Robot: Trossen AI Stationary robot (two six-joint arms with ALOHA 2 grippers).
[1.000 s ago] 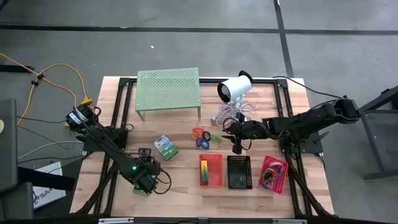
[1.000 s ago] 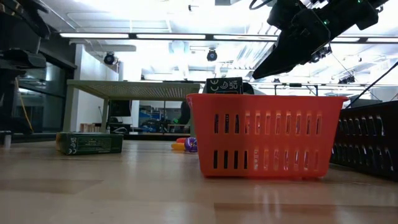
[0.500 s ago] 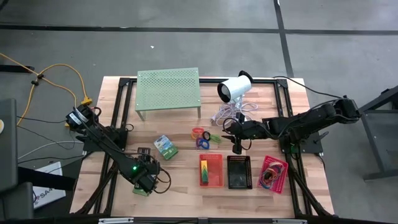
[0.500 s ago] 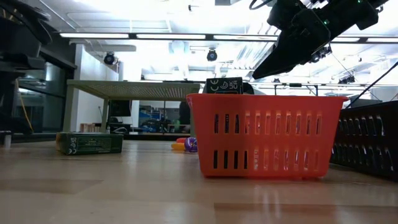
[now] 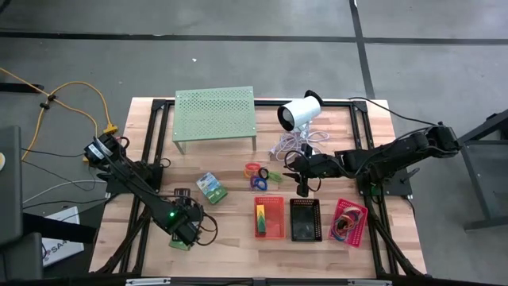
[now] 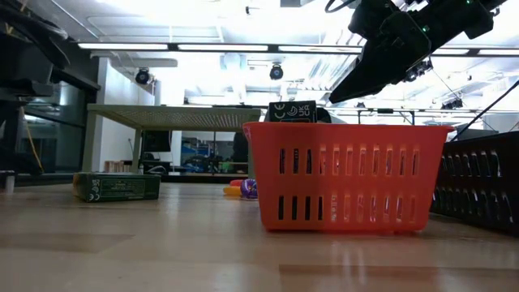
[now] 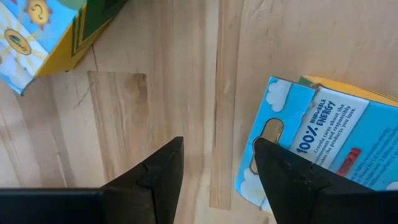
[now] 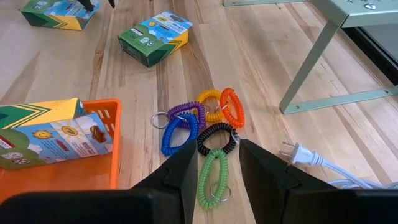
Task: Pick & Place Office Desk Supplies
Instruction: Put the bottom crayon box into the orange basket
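**Sorting partly done: packs and coil loops still loose**

Wooden bench (image 5: 238, 246) under both arms, concrete floor around it. Your right tool (image 8: 211, 163) hangs just over the cluster of coloured coil loops (image 8: 200, 127), fingers parted and holding nothing. Your left tool (image 7: 217, 163) sits low over the near-left of the bench, partly open and empty, with one crayon pack (image 7: 323, 144) right beside a finger. A second crayon pack (image 5: 211, 187) lies loose mid-bench. Done so far, you'd judge: a crayon pack stands in the red basket (image 5: 268, 217) and rubber bands fill the pink basket (image 5: 349, 222). Left: the loops and both loose packs; what the black basket (image 5: 305, 219) holds you cannot tell.
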